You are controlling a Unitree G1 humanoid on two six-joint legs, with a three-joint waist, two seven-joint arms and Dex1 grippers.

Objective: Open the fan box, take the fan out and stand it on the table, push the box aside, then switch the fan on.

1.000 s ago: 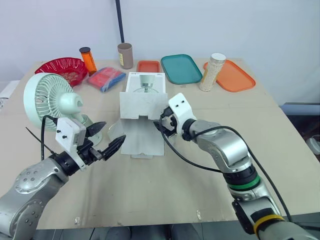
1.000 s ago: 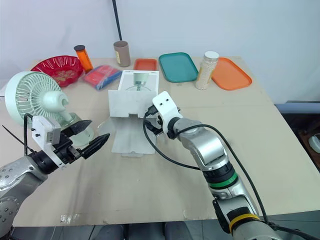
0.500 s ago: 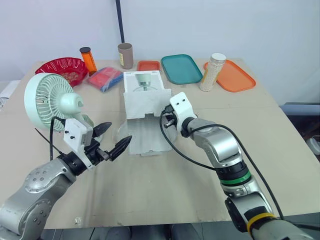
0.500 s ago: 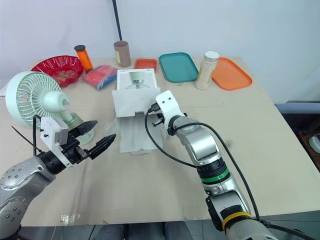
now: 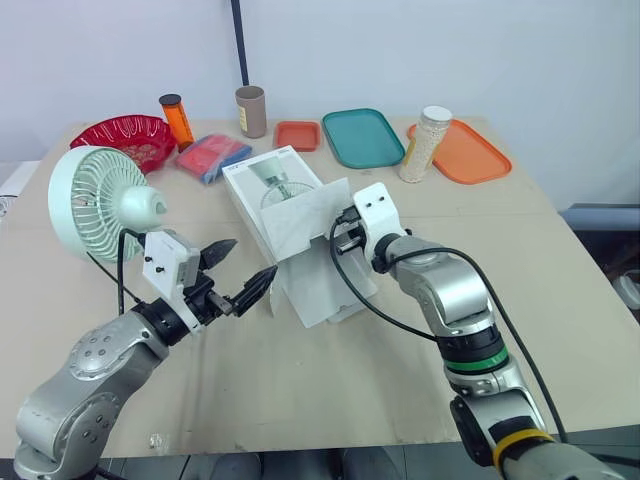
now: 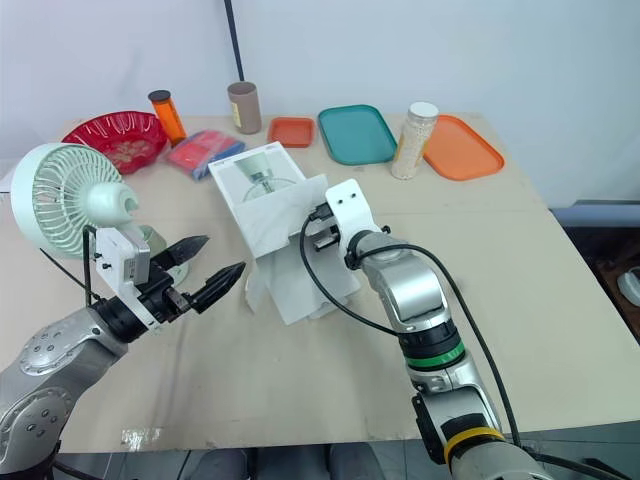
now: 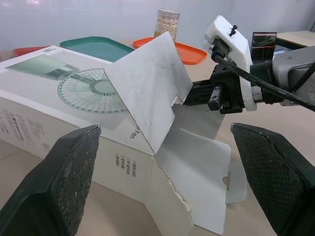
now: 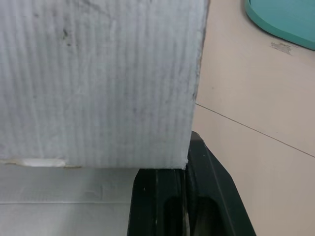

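Two grippers flank the box [image 5: 280, 200], which lies askew mid-table with its flaps open. Left gripper [image 5: 250, 258] hovers spread just beside it; right gripper [image 5: 343, 236] pinches its raised flap. Fan [image 5: 95, 200] stands upright at left. Tan table [image 5: 330, 390], pale wall [image 5: 450, 50].

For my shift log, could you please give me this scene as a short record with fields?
fan: stands upright on the table, to the left of the box
box: lies open at a slant mid-table, flaps loose
left hand: open, hovering between fan and box, holding nothing
right hand: against the box's raised flap
done: fan out and standing
not yet done: box not set aside; fan running or not, cannot tell
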